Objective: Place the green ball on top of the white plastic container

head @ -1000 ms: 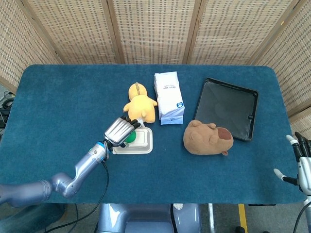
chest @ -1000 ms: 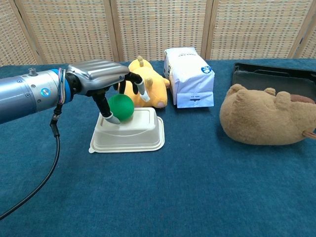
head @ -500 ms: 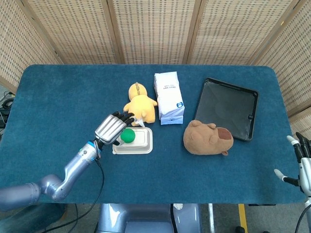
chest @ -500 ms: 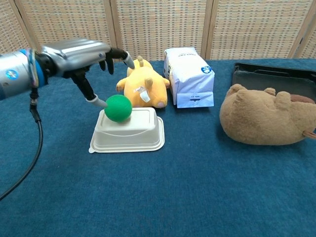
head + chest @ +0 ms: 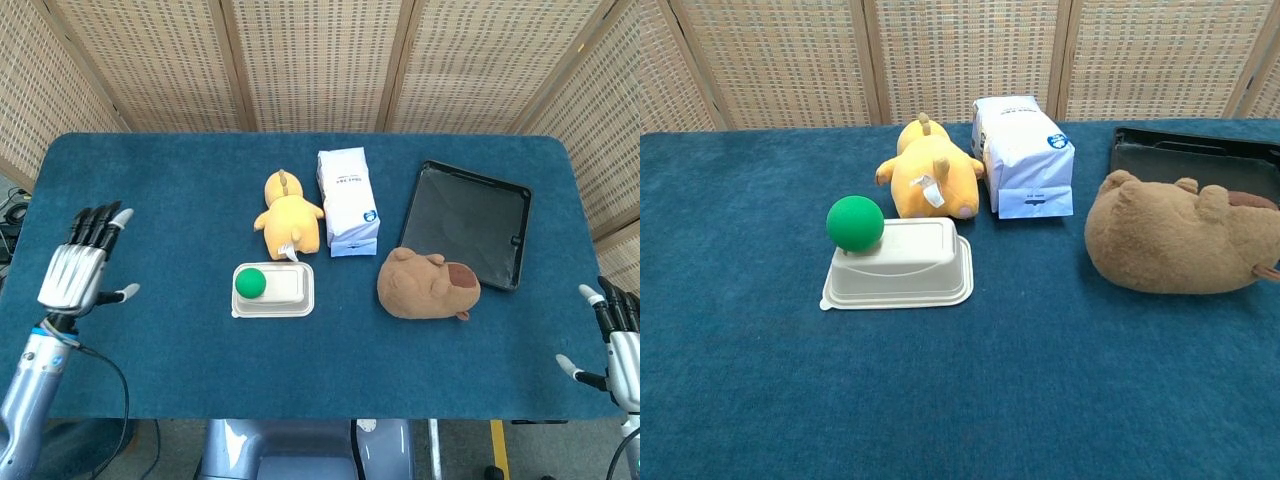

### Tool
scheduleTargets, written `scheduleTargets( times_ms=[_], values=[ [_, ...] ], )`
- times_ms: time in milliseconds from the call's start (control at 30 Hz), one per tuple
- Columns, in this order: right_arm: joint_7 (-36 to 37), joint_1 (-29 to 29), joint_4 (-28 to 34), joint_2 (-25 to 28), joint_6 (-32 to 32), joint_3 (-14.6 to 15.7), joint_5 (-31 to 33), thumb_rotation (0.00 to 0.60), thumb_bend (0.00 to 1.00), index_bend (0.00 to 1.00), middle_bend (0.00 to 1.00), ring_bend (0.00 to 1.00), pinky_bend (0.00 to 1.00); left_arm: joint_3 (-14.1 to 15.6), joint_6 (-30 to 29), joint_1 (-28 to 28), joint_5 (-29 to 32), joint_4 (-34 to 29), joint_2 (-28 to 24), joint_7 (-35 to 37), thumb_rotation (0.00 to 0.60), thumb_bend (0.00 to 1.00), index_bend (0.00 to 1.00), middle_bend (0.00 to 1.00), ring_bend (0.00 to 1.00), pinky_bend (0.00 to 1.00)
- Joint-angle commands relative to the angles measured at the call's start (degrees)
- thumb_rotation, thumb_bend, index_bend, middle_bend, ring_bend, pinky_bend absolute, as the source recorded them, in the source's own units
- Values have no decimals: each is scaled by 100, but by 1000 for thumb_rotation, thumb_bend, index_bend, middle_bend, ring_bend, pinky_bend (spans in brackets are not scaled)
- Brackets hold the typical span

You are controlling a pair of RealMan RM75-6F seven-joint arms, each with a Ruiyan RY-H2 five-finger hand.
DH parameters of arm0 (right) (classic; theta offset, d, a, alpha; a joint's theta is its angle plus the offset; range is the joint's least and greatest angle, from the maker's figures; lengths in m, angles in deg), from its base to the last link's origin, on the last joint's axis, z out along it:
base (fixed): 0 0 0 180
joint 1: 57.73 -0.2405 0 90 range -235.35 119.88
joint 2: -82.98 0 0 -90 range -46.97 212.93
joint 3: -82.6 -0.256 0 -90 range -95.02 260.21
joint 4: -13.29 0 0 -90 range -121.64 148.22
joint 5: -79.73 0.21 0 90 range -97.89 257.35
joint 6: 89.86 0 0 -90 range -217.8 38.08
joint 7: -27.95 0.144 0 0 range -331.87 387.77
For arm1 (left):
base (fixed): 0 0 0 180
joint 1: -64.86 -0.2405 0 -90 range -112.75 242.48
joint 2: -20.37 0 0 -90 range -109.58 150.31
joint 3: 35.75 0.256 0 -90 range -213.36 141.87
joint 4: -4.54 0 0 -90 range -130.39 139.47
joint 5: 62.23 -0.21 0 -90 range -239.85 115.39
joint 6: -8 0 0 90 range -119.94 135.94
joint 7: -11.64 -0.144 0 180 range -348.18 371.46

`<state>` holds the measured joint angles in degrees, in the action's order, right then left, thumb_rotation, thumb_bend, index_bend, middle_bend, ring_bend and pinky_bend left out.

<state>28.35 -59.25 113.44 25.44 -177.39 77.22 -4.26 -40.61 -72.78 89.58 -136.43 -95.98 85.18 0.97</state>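
The green ball (image 5: 250,283) (image 5: 855,223) rests on the left end of the white plastic container (image 5: 284,291) (image 5: 906,265), close to its edge. Nothing touches the ball. My left hand (image 5: 82,264) hangs far off to the left over the table's left edge, fingers spread and empty. At the table's right front corner my right hand (image 5: 612,334) is also open and empty. Neither hand appears in the chest view.
A yellow plush toy (image 5: 289,215) lies just behind the container, with a white pouch (image 5: 347,199) to its right. A brown plush animal (image 5: 427,284) lies to the right, beside a black tray (image 5: 468,222).
My left hand has let go of the ball and drawn back far to the left, off the container. The ball has shifted toward the container's left end. The right hand barely moved.
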Motion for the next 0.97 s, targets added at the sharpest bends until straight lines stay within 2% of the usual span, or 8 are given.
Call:
scheduleTargets(
  times_ms=[33,267,600,967],
  values=[
    [-26,-2,10,-11,2,17,-29,600,0,113,0,0,0,253,-390,-435,-188,-14,-139,376,600,0,0,0,0,0],
    [-38,-4,38,-15,-28,42,-123,600,0,113,0,0,0,583,-712,-1031,-374,178,-64,655,600,0,0,0,0,0],
    [-37,-2,16,-16,-36,30,-95,600,0,114,0,0,0,498,-626,-1160,-588,473,88,649,600,0,0,0,0,0],
    [-31,19,9,-8,-89,36,-132,600,0,118,0,0,0,423,-546,-1250,-708,467,87,585,600,0,0,0,0,0]
  ],
)
